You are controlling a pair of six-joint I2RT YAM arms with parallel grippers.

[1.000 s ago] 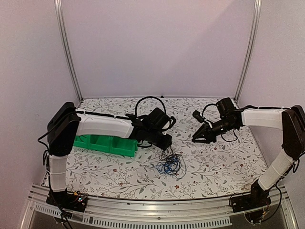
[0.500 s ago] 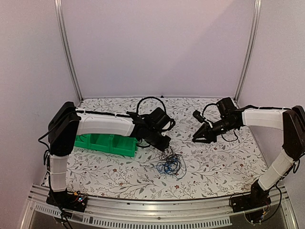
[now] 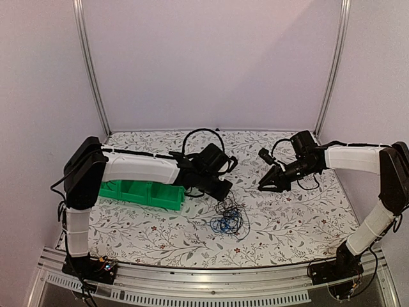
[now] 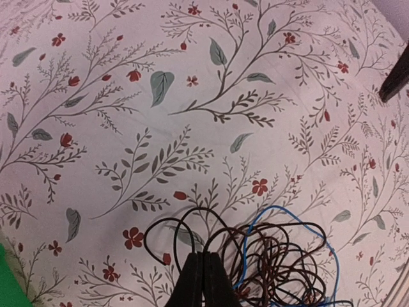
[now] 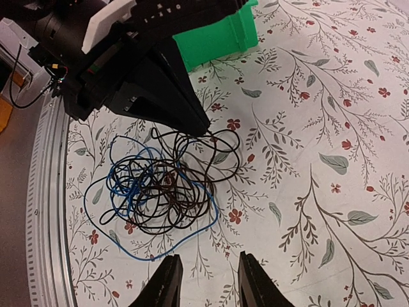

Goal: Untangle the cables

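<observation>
The cables lie as a small snarl of thin blue and black wires on the flowered tabletop, in front of both arms. My left gripper sits at the snarl's far edge. In the left wrist view its jaws are pressed together, with black loops of the cables running into the tips. My right gripper hovers open to the right of the snarl, holding nothing. In the right wrist view the right gripper is short of the cables, and the left gripper touches the upper black loops.
A green bin stands on the table under the left forearm, left of the snarl, and its corner shows in the right wrist view. The aluminium rail runs along the near edge. Walls close in the back and sides.
My left gripper's jaws have closed at the edge of the snarl, taking hold of black loops. The right arm has stayed where it was.
</observation>
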